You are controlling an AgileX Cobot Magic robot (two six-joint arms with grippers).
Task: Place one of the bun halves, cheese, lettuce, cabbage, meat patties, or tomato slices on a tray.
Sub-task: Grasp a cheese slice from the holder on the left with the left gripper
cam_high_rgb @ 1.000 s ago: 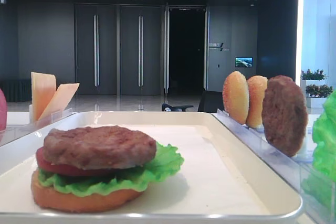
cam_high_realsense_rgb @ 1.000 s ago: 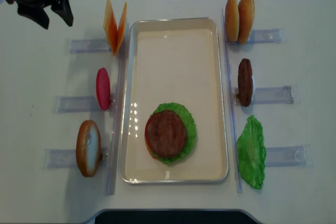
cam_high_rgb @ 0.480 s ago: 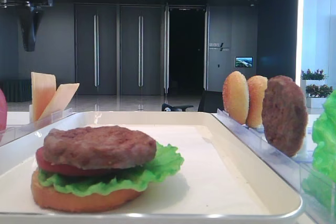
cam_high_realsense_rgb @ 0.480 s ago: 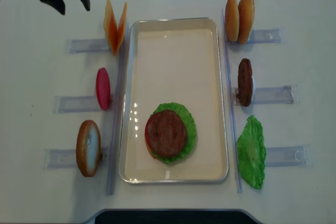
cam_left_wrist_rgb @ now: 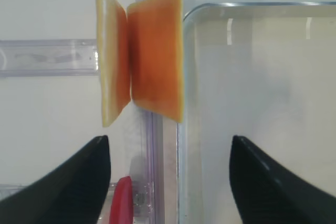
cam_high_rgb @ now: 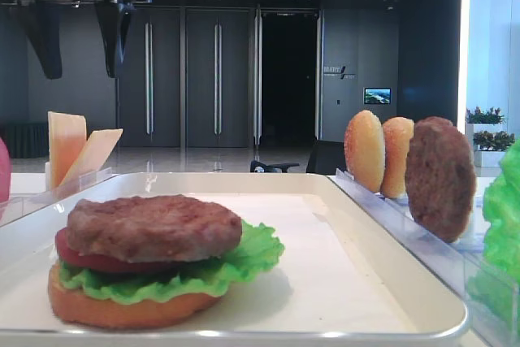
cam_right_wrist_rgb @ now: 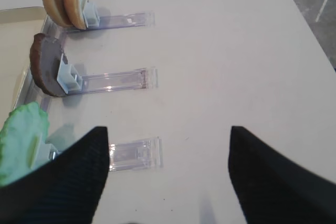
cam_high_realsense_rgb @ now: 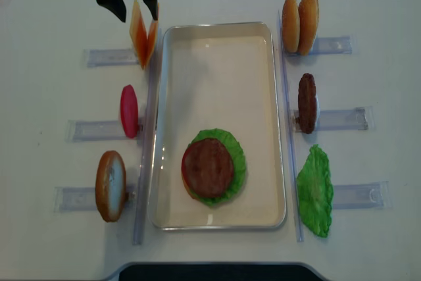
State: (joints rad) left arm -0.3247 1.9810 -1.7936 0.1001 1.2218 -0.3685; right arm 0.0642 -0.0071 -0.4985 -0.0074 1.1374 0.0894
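White tabletop fills my overhead view, with the cream tray [cam_high_realsense_rgb: 220, 64] lying lengthwise in the middle as my landmark.

To the tray's left, three clear holder rails [cam_high_realsense_rgb: 105, 57] each carry an item standing on edge. At the far corner stand two cheese [cam_high_realsense_rgb: 143, 34] slices, leaning apart in a V, just beside the tray's rim. Nearer along that side stands a red tomato slice [cam_high_realsense_rgb: 129, 111], then a bun half [cam_high_realsense_rgb: 110, 185].

My left gripper [cam_high_realsense_rgb: 135, 6] has travelled in from the far left edge of the table over the last second and now hangs above the cheese, jaws spread wide and holding nothing. From its wrist camera I see both cheese slices [cam_left_wrist_rgb: 142, 80] ahead of the dark fingertips, left of centre. I judge this to be the approach for picking cheese; the descent and closing are not yet done.

On the tray, toward its near end, sits a stack [cam_high_realsense_rgb: 212, 166]: bun, lettuce, tomato, with a meat patty on top.

To the tray's right stand two bun halves [cam_high_realsense_rgb: 299, 23], a meat patty [cam_high_realsense_rgb: 306, 103], and a lettuce [cam_high_realsense_rgb: 316, 191] leaf.

My right gripper [cam_right_wrist_rgb: 168, 177] shows only in its own camera, open and empty, above bare table beyond the right-hand rails.
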